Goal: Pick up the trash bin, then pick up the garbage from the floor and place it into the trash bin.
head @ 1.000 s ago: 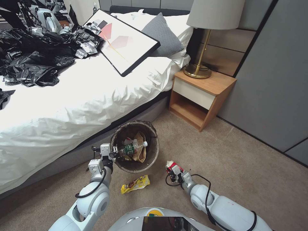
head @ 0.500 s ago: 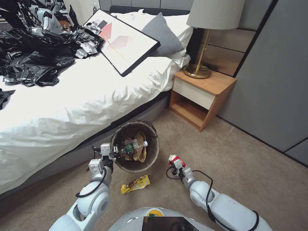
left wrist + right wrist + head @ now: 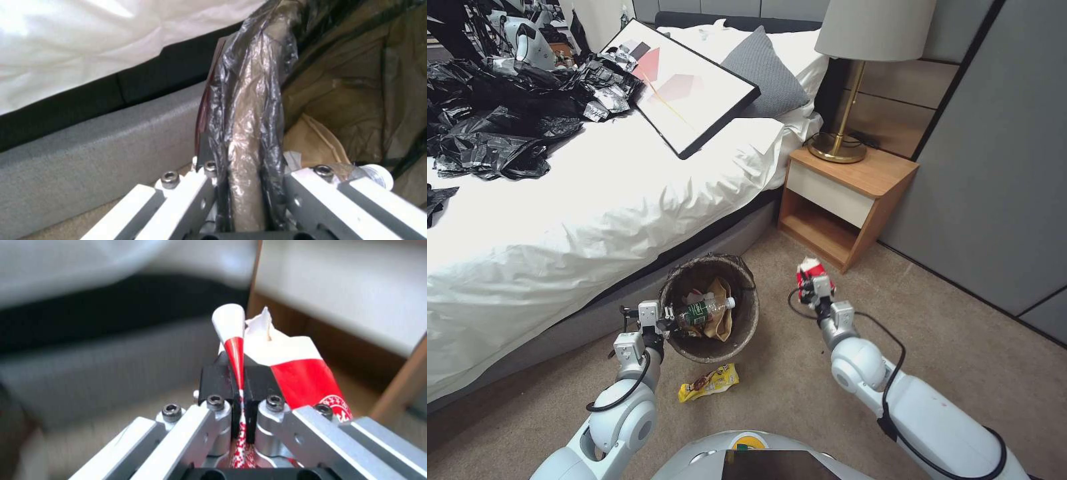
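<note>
A: Right end effector [image 3: 810, 285] is up off the carpet, pinching a flattened red-and-white paper cup [image 3: 810, 271] by its rim, to the right of the trash bin [image 3: 710, 309] and near the nightstand [image 3: 846, 200].

B: And the left end effector [image 3: 660, 313] clamps the bin's near rim, bag liner and all. The bin sits beside the bed [image 3: 594, 200], with a bottle [image 3: 704, 309] and a brown paper bag [image 3: 719, 313] already inside.

A: So I judge this the carry step: cup lifted, not yet dropped.

B: The next move calls for swinging it left over the opening before the pads part. A yellow wrapper [image 3: 708, 382] lies on the floor for later.

A: The right wrist view shows the cup wall [image 3: 237, 350] squeezed thin between the black pads [image 3: 216, 380].

B: The left wrist view shows the liner-wrapped rim [image 3: 249, 133] between the fingers; from the head view that grip is too small to judge.
</note>
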`<state>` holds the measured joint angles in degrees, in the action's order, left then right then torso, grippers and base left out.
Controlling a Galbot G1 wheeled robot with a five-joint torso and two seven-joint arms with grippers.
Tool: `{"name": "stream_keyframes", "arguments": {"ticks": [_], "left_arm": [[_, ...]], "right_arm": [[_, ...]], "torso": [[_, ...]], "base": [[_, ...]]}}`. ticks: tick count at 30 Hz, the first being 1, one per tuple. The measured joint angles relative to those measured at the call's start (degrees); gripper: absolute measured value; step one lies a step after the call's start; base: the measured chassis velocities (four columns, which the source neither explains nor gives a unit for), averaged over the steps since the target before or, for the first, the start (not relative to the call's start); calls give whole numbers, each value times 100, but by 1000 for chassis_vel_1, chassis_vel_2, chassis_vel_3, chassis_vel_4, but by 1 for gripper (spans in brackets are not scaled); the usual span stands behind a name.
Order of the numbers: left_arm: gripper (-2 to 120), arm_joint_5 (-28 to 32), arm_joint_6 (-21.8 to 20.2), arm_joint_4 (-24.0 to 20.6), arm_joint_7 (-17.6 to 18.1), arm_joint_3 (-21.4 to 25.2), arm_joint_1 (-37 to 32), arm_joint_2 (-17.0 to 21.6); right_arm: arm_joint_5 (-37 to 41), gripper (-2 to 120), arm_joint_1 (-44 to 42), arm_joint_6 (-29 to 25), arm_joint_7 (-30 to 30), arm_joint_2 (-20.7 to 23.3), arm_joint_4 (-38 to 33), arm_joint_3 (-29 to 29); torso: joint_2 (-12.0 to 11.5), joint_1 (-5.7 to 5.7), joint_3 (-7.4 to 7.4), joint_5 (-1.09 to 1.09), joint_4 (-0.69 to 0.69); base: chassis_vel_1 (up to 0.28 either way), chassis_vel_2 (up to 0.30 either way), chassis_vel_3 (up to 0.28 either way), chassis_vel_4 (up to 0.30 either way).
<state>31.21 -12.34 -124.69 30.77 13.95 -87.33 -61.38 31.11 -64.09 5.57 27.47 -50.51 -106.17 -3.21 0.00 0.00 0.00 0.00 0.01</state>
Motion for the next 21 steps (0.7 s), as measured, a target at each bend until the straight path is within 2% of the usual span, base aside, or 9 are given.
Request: {"name": "stream_keyframes", "arguments": {"ticks": [2, 5, 6, 9, 14, 17, 21], "left_arm": [[0, -3, 0, 5, 0, -6, -13, 6], [0, -11, -2, 11, -4, -27, -49, 29], [0, -11, -2, 11, -4, -27, -49, 29], [0, -22, -11, 39, -9, -54, -67, 76], [0, -24, -19, 67, -10, -78, -67, 88], [0, -25, -45, 101, -9, -126, -39, 76], [0, -29, -63, 106, -9, -142, -16, 60]], "right_arm": [[5, 0, -8, -14, 68, 0, -158, 116], [49, 0, -7, -118, 181, 0, -929, 583], [49, 0, -7, -118, 181, 0, -929, 583], [373, 0, 242, -336, -95, 107, -1787, 966], [558, 0, 392, -460, -374, 179, -2060, 982], [800, 0, 600, -707, -947, 268, -2348, 837], [1053, 0, 763, -861, -1353, 301, -2434, 597]], "torso": [[0, 0, 0, 0, 0], [0, 0, 0, 0, -1], [0, 0, 0, 0, -1], [0, 0, -1, -1, -1], [0, 0, -1, 0, 0], [0, 0, -1, -1, -1], [0, 0, -1, 0, -1]], "base": [[0, 0, 0, 0], [0, 0, 0, 0], [0, 0, 0, 0], [0, 0, 0, 0], [0, 0, 0, 0], [0, 0, 0, 0], [0, 0, 0, 0]]}}
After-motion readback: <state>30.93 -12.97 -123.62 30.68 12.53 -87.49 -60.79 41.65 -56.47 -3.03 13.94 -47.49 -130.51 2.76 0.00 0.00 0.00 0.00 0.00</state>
